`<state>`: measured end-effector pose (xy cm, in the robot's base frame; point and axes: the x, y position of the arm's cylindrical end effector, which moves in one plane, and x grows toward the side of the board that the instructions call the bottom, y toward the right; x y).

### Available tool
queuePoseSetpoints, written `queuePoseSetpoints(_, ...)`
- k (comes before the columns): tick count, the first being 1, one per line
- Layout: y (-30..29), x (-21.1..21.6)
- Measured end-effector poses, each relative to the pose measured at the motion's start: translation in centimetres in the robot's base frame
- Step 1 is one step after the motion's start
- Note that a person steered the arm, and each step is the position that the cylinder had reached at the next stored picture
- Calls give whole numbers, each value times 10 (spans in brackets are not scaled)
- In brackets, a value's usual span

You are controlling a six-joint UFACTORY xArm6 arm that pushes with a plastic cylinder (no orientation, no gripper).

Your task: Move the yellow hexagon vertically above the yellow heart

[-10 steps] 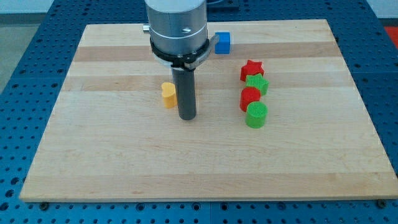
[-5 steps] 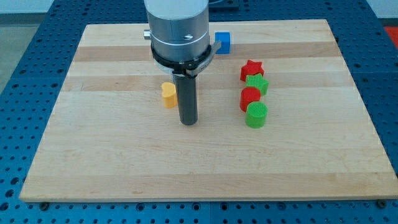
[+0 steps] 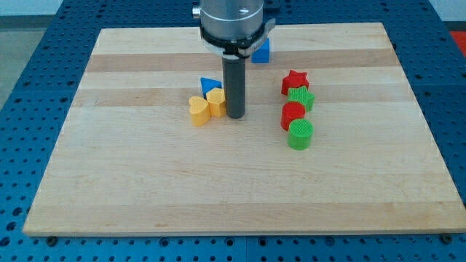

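Observation:
The yellow heart lies left of the board's centre. The yellow hexagon sits just to its right and slightly higher, touching it. A blue triangle lies right behind the hexagon. My tip stands on the board just right of the yellow hexagon, very close to it or touching it. The dark rod rises straight up to the grey arm body at the view's top.
A blue cube sits near the top edge, partly behind the arm. At the right, a red star, green star, red block and green cylinder form a column. The wooden board rests on a blue perforated table.
My tip has moved right and up the view. The yellow hexagon and blue triangle, hidden behind the arm before, now show beside the heart. The heart has not moved.

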<state>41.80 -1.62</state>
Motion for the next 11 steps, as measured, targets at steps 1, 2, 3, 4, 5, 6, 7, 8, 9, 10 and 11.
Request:
queuePoseSetpoints(1,-37,-1)
queuePoseSetpoints(2,-29,3)
queuePoseSetpoints(3,7,-11)
queuePoseSetpoints(4,-1,-18)
queuePoseSetpoints(5,-6,-35)
queuePoseSetpoints(6,-21,-34)
queuePoseSetpoints(7,-24,-34)
queuePoseSetpoints(8,-37,-34)
queuePoseSetpoints(9,-41,-34)
queuePoseSetpoints(10,-4,-59)
queuePoseSetpoints(11,66,-82)
